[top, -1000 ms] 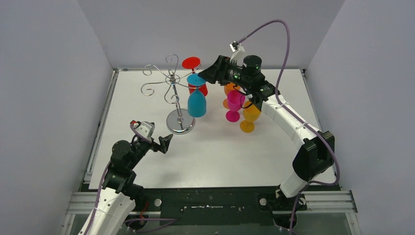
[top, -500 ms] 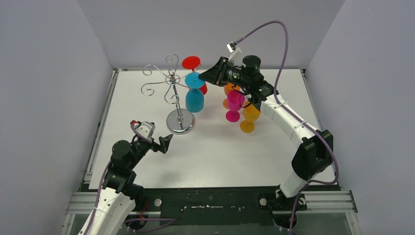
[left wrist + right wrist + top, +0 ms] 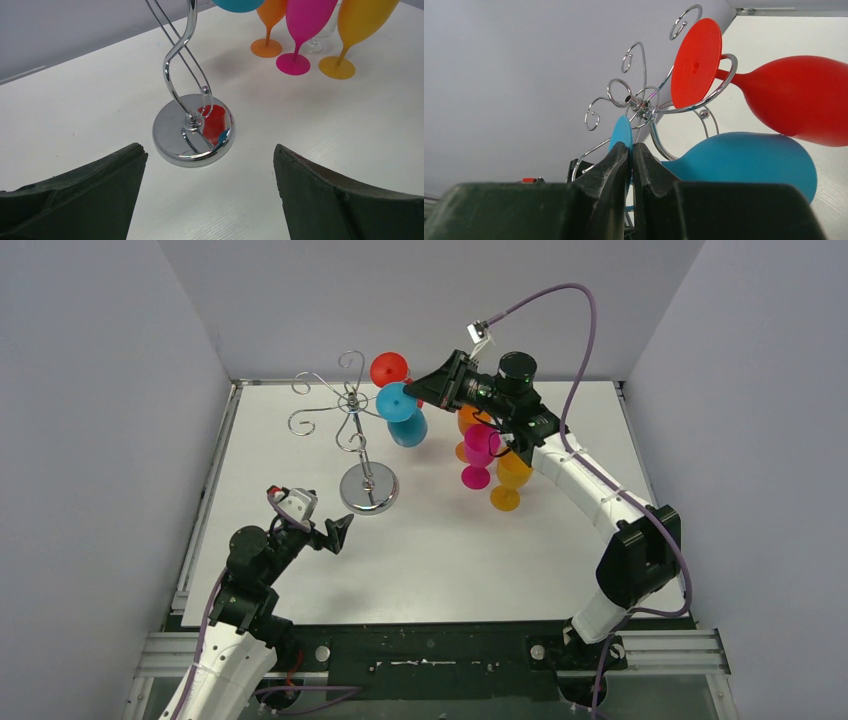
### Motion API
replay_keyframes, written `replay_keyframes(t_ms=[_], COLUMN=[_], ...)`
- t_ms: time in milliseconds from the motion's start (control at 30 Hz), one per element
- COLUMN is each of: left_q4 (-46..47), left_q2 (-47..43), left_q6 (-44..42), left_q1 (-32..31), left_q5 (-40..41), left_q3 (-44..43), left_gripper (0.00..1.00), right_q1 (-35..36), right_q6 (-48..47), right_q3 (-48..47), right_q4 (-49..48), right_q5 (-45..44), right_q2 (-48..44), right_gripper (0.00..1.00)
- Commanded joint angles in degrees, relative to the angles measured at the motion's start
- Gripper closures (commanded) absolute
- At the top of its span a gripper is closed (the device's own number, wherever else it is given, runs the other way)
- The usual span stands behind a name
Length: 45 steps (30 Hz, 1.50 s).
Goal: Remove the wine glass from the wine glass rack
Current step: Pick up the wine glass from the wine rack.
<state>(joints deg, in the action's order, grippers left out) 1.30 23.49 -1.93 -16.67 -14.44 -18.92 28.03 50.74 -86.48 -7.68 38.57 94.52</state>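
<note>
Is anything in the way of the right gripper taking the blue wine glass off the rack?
Nothing between them: the right gripper has its jaws shut on the foot of the blue wine glass. The red glass hangs close beside it on the rack and could get bumped.

Blue wine glass (image 3: 408, 426) — silver rack (image 3: 368, 490).

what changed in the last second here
The right gripper closed its jaws on the foot of the blue wine glass. The glass swung from hanging straight down to tilted, bowl raised toward the back, its foot still at the wine glass rack. The left gripper stayed open and unmoved. The rack, the red glass and the standing glasses kept their places.
</note>
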Motion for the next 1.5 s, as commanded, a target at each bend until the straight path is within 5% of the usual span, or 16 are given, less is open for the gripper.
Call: replay_keyframes(t_ms=[0, 433, 1033, 1467], left_q4=[1.6, 1.6, 1.66, 1.56], left_q2=[0.11, 0.15, 0.5, 0.94], left_q6=[-0.35, -0.26, -0.26, -0.41], left_q1=[0.49, 0.49, 0.49, 0.49], left_q5=[-1.4, -1.76, -1.78, -2.1], left_q3=[-1.21, -1.3, -1.28, -1.3], left_gripper=[0.03, 0.03, 0.03, 0.03], right_q1=[-0.64, -0.27, 1.58, 1.67], right_q6=[6.3, 15.95, 13.8, 13.33], right_q3=[2.07, 5.08, 8.35, 10.7], right_q4=[-9.14, -17.94, -8.6, -7.81], right_q5=[1.54, 3.2, -7.31, -7.23], right_q2=[-1.58, -1.98, -7.12, -10.6], right_gripper=[1.0, 1.0, 1.0, 1.0])
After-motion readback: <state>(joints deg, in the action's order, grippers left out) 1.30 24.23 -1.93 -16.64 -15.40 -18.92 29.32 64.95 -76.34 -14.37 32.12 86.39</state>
